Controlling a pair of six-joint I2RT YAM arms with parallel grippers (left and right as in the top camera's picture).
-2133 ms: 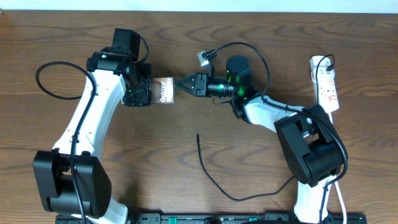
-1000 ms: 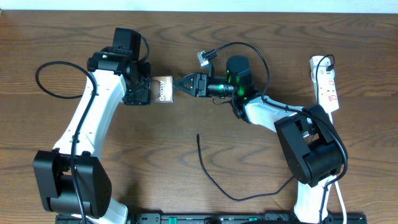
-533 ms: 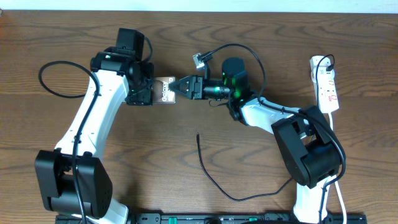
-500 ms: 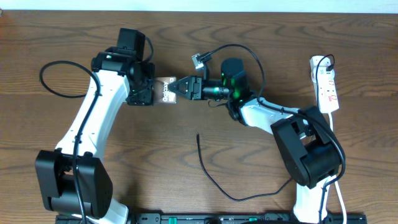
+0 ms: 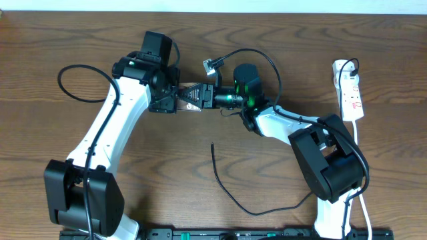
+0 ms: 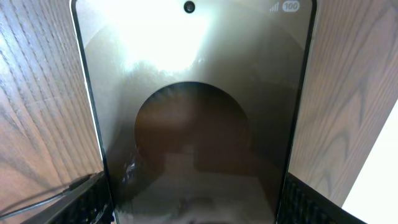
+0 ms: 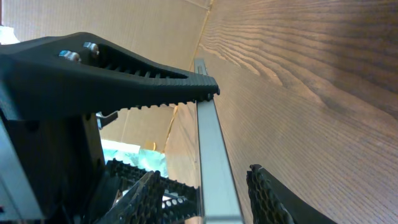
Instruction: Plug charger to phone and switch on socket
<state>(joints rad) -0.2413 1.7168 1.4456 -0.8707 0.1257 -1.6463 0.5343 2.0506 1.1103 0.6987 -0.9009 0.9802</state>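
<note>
The phone (image 6: 199, 112) fills the left wrist view, brownish screen up, and my left gripper (image 6: 196, 208) is shut on its two long edges, holding it above the table. In the overhead view my left gripper (image 5: 173, 99) meets my right gripper (image 5: 195, 97), and the phone is almost hidden between them. In the right wrist view the phone's thin grey edge (image 7: 214, 168) stands between my right gripper's (image 7: 204, 175) parted fingers (image 7: 273, 199), with small gaps. The charger cable (image 5: 223, 187) lies loose on the table, tip toward the grippers. The socket (image 5: 350, 90) lies at the far right.
A thicker black robot cable loops at the left (image 5: 73, 77), and another arcs over the right wrist (image 5: 263, 57). The socket's white cord (image 5: 357, 143) runs down past the right arm's base (image 5: 330, 163). The left arm's base (image 5: 83, 200) stands at the front left.
My left arm has carried the phone to the right. My right gripper has moved slightly left, so the phone's end now sits between its fingers. The charger and socket have not moved.
</note>
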